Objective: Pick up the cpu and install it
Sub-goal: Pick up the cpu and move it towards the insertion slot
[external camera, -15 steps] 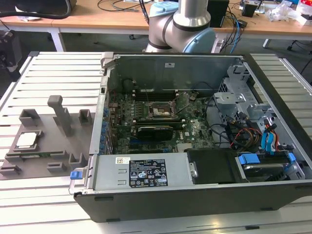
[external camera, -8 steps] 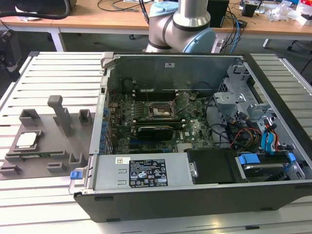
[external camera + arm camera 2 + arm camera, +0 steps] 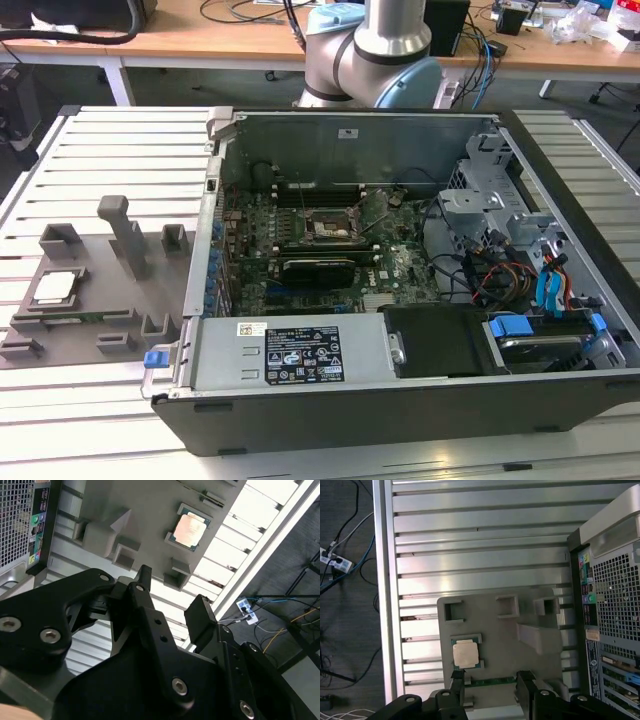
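My claw [image 3: 172, 592] is spread apart, its two black fingers [image 3: 200, 611] holding nothing, only open air between them. In both wrist views it hangs above the grey plastic tray [image 3: 512, 647], clear of everything on it. The cpu [image 3: 465, 655] lies flat in its square seat on that tray, silvery top up, a little way off from my fingertips and untouched. A thin green strip of board [image 3: 492, 681] lies in the tray just beside the cpu's seat, and upright grey holders [image 3: 507, 606] stand further along. The tray rests on a slatted metal table [image 3: 120, 160]. In the exterior view the cpu sits on the tray at the exterior view's left, well apart from the open computer case [image 3: 400, 385], where the black-framed socket [image 3: 328, 228] lies on the motherboard [image 3: 400, 270]. My arm [image 3: 370, 50] rises behind the case.
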Robot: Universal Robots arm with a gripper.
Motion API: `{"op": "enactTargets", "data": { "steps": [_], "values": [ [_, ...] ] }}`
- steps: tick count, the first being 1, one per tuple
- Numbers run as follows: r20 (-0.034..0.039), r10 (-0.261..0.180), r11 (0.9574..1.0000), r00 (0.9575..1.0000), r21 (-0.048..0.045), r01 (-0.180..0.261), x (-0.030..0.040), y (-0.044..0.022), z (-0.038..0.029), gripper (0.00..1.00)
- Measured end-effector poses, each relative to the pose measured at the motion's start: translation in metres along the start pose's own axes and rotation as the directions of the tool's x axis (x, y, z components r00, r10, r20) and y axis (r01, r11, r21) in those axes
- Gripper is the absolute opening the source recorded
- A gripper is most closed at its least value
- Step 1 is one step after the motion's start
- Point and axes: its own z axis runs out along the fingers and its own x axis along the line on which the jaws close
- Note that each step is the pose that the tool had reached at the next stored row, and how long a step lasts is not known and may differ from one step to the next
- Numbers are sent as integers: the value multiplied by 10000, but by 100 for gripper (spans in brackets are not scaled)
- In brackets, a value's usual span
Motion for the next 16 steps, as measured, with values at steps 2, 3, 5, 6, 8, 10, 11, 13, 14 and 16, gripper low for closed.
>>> {"op": "enactTargets", "data": {
  "steps": [2, 3, 5, 6, 8, 10, 11, 13, 14, 16],
  "values": [
    [0, 1, 10000, 10000, 0, -1, 3, -1, 15, 55],
    [0, 1, 10000, 10000, -1, -1, 4, -1, 21, 55],
    [0, 1, 10000, 10000, -1, -1, 5, -1, 30, 55],
    [0, 0, 10000, 10000, 0, 0, 7, -2, 42, 55],
    [0, 0, 10000, 10000, 0, 0, 8, -3, 48, 55],
    [0, 0, 10000, 10000, 0, 0, 9, -3, 56, 55],
    [0, 1, 10000, 10000, 0, -1, 10, -3, 60, 55],
    [0, 1, 10000, 10000, -1, -1, 11, -3, 65, 55],
    [0, 1, 10000, 10000, -1, -1, 11, -4, 73, 55],
    [0, 0, 10000, 10000, -1, 0, 12, -4, 87, 55]
  ]
}}
